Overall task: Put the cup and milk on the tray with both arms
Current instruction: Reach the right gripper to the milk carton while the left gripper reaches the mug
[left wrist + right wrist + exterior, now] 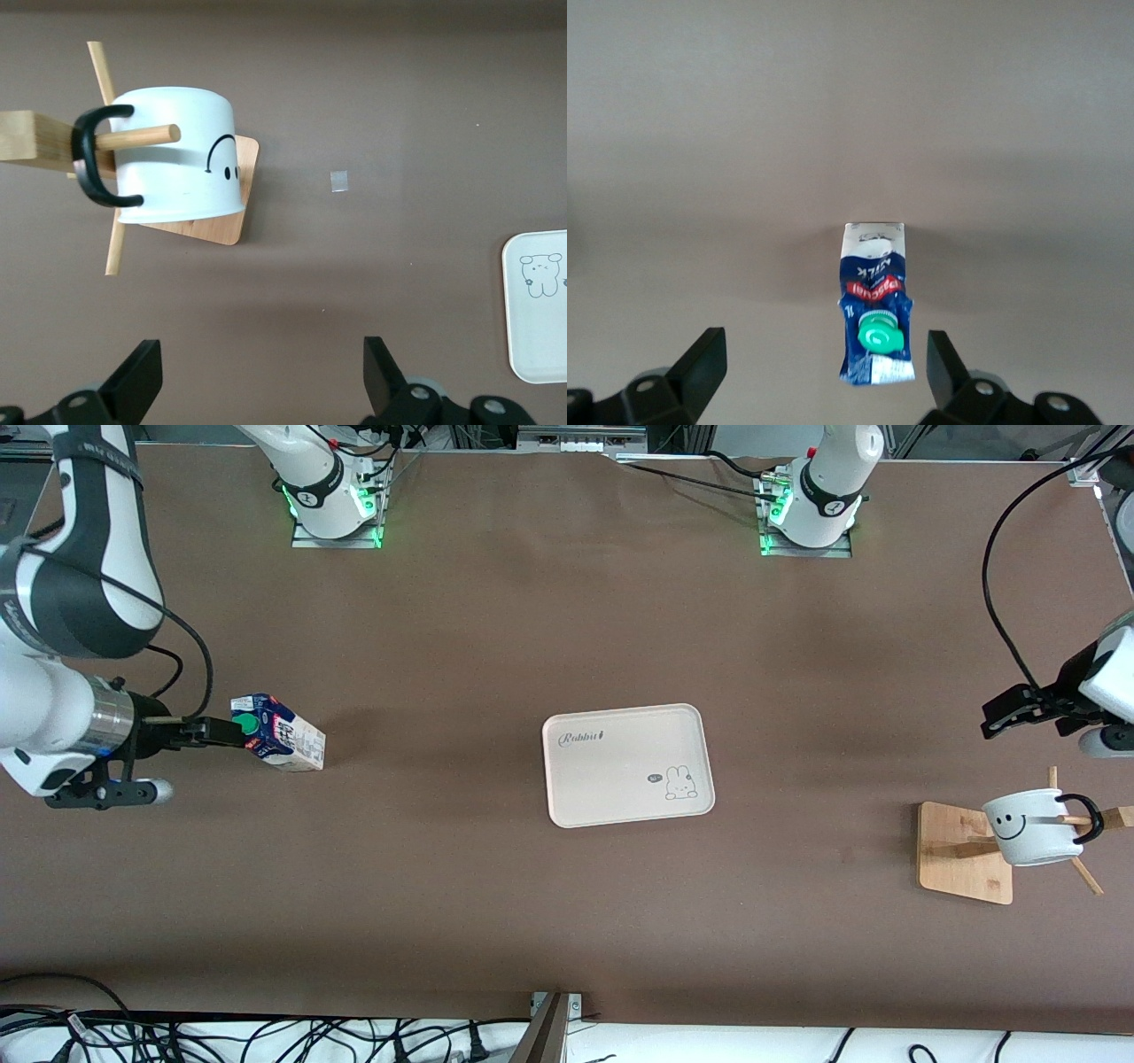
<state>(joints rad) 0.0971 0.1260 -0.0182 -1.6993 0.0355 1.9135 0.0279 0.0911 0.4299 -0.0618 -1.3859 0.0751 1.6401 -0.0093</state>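
Observation:
The milk [279, 742] stands on the table toward the right arm's end, its green cap facing up. My right gripper [215, 733] is open above the carton. In the right wrist view the milk [874, 305] shows between the spread fingers of the gripper [824, 372], untouched. The cup [1032, 826] hangs by its handle on a wooden rack peg at the left arm's end. My left gripper [1010, 713] is open and empty above the table, apart from the cup [177, 155]. The tray [627, 764] lies empty mid-table.
The wooden rack base [961, 850] with several pegs holds the cup and also shows in the left wrist view [226, 226]. A small piece of tape [338, 181] lies on the table. The tray's corner [539, 305] shows in the left wrist view.

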